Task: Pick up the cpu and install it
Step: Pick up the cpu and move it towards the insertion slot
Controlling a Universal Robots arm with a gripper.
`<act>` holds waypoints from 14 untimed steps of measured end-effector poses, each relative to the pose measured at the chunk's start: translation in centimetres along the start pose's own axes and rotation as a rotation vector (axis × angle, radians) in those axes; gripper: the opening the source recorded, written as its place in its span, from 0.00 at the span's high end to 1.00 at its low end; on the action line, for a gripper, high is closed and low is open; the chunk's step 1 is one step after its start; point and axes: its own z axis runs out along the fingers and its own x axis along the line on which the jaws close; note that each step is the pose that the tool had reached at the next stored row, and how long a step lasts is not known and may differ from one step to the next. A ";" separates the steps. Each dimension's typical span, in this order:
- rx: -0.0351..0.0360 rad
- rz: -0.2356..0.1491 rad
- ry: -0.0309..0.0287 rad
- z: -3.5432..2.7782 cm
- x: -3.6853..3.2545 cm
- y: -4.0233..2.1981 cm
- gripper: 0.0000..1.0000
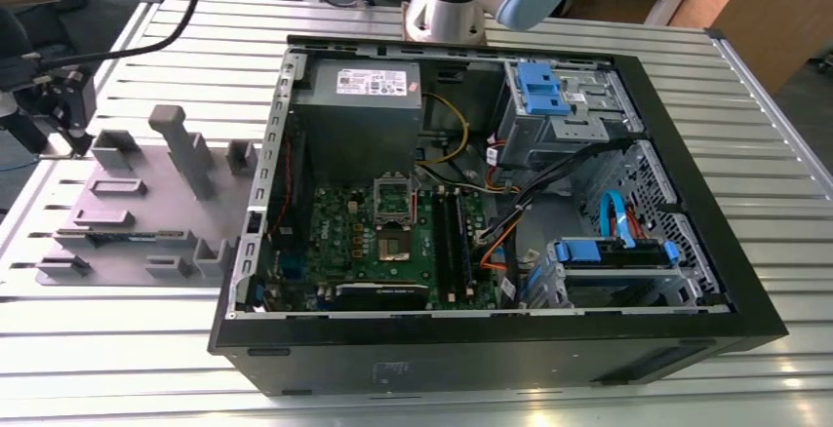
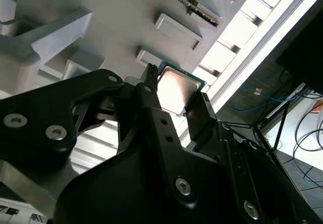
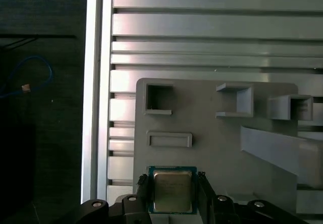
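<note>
You're working over a slatted metal tabletop [image 1: 781, 203], and the open PC case [image 1: 495, 349] takes up most of it. Its black walls stand well above the motherboard [image 1: 351, 242], and that is the first hazard: a low approach from the holder side would, I judge, run the load into the case wall. Inside, a bundle of cables [image 1: 540, 193] crosses beyond the memory slots, to the right of the socket [image 1: 397, 244] (its dark load frame [image 1: 394, 193] stands hinged up behind it), so a wide descent could snag them.

At the exterior view's left lies the grey holder plate [image 1: 156, 217], with its stepped blocks [image 1: 182, 149] standing near the gripper [image 3: 172, 177]. A sideways move made too low could clip one of them.

The fingers [image 3: 143, 191] sit closed against two opposite edges of the cpu [image 3: 172, 193], with no gap showing in both wrist views, so I judge it gripped. The chip is at the plate's edge, near the rim of the tabletop; whether it is clear of the plate I cannot tell. The hold is thin — edges only — so a jolt could tilt or drop it, and a tilted or turned chip pressed into the socket would likely damage the contacts.
</note>
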 end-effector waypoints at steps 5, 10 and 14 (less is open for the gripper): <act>0.0000 0.000 0.0000 -0.90 0.01 0.03 0.53; -0.0001 0.000 -0.0001 -1.54 0.02 0.06 0.53; 0.0000 0.000 0.0000 -2.00 0.03 0.07 0.53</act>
